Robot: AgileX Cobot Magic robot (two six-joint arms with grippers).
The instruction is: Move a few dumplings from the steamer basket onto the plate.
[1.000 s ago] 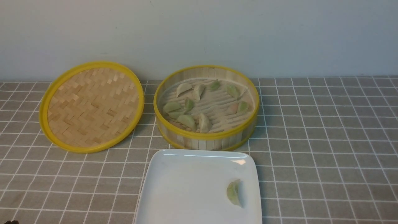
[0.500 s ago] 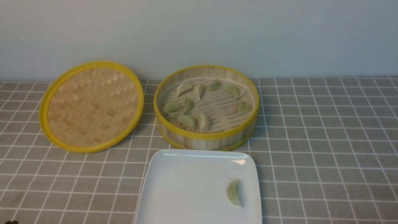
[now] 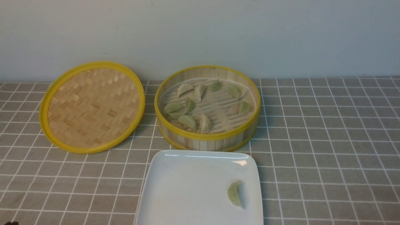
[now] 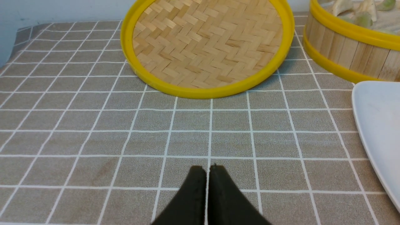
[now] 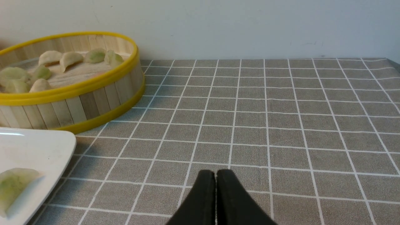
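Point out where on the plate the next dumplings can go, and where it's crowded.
The plate is bare except for one green dumpling near its right rim; the whole left and middle are free. The steamer basket is crowded along its left and far sides; its middle floor is open.

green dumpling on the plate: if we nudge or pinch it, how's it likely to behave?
The green dumpling looks soft and pleated, so a pinch would probably deform it rather than meet resistance. It lies flat on its side, so rolling seems unlikely. The plate is glossy, so a sideways push would likely slide it toward the shallow rim.
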